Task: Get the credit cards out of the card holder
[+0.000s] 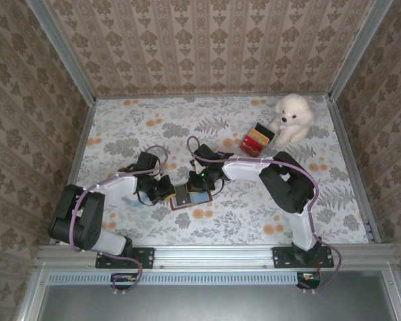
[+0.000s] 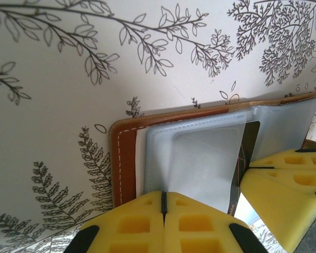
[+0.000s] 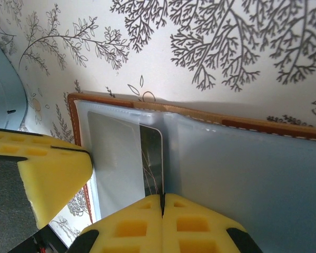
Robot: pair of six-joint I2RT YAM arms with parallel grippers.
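Note:
The brown leather card holder (image 1: 187, 197) lies open on the flowered table between my two grippers. Its clear sleeves (image 2: 284, 126) face up inside the stitched leather edge (image 2: 127, 158). A dark credit card (image 2: 205, 163) sits in the left sleeve, and its bare end (image 3: 150, 158) shows past the cloudy plastic. My left gripper (image 2: 163, 203) is shut at the left edge of the dark card's sleeve. My right gripper (image 3: 162, 203) is shut, tips down on the holder's middle fold (image 3: 166, 142). From above, the left gripper (image 1: 168, 192) and right gripper (image 1: 202, 182) flank the holder.
A white plush dog (image 1: 294, 119) sits at the back right beside a small red and dark stack (image 1: 256, 140). A pale blue flat piece (image 1: 135, 200) lies by the left arm. Patterned walls close in three sides.

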